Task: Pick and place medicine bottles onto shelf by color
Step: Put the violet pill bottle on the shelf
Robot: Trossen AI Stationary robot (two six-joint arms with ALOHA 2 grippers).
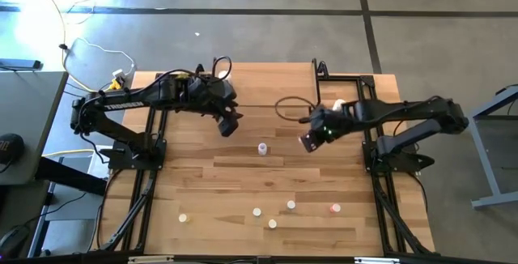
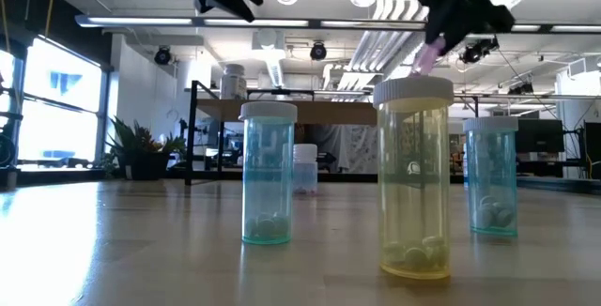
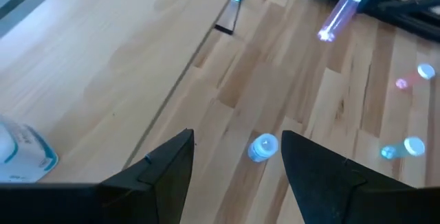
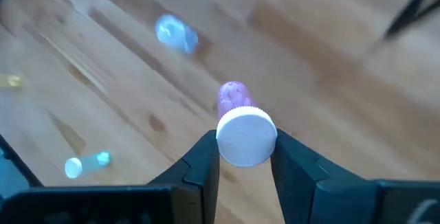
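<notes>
My right gripper (image 1: 310, 141) is shut on a pink bottle with a white cap (image 4: 234, 95), held above the middle of the table; it also shows in the low view (image 2: 427, 57). My left gripper (image 1: 230, 126) hangs open and empty above the table, just near of the shelf (image 3: 103, 52), a light-wood board on black legs along the far edge. A pale blue bottle (image 1: 262, 148) stands upright on the table between the two grippers and shows below my left fingers (image 3: 262, 147). A white bottle (image 3: 20, 157) stands on the shelf. My right gripper pinches the pink bottle by the sides of its white cap (image 4: 246, 137) between its two fingers. The pink body points away from the wrist. The bottle is tilted, slanting down below the fingers (image 2: 427, 57), lifted clear of the table.
Several small bottles stand near the table's front edge: one at the left (image 1: 184, 215), some in the middle (image 1: 272, 223) and a pink one (image 1: 335, 208). In the low view two blue ones (image 2: 268, 175) and a yellow one (image 2: 413, 179) stand close.
</notes>
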